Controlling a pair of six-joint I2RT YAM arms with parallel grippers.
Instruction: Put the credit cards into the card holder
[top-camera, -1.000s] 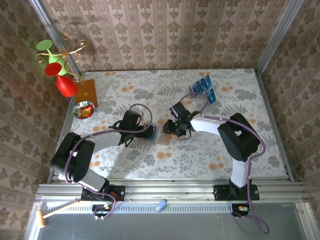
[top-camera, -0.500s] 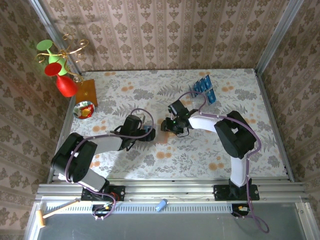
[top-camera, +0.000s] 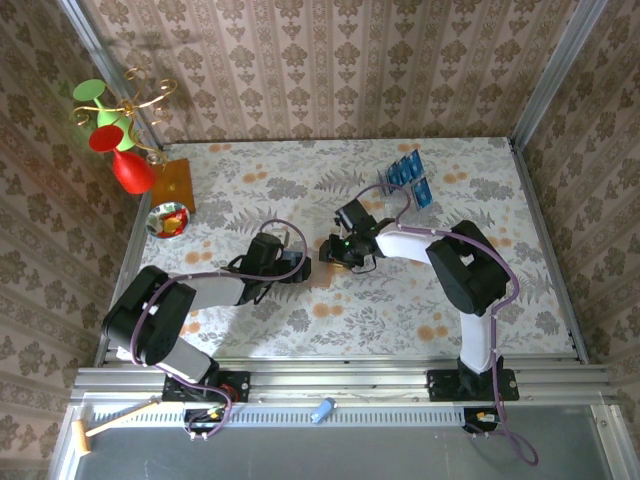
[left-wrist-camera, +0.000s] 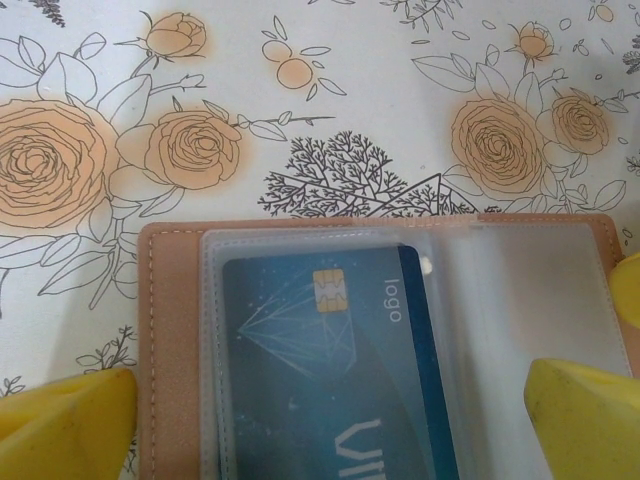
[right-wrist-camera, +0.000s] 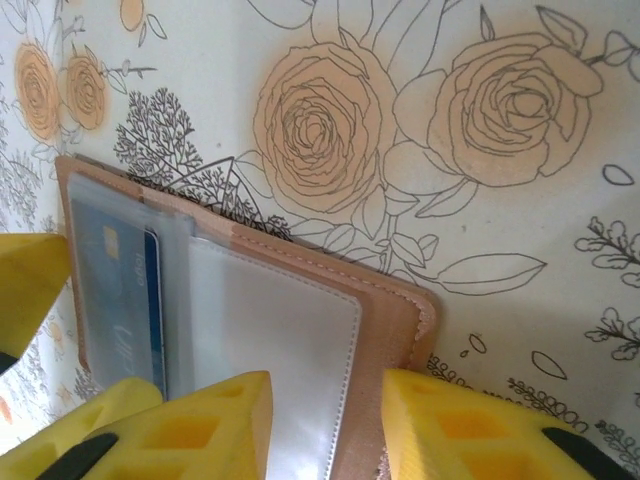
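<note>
Card holder is being shown lying open on the flowered table, near its middle and between the two arms. At the far left of the top view, a stand of red and green glasses, a wooden board and a small bowl are being kept well apart from it. The left gripper is being held wide open, its yellow fingers being set at either side of the card holder, with nothing being clamped. One blue credit card is being held inside the left clear sleeve. The right gripper is being kept with its fingers a narrow way apart, the card holder's right edge lying between them; whether that edge is being gripped cannot be told. Farther right, toward the far corner, more credit cards are being stood upright in a clear rack.
</note>
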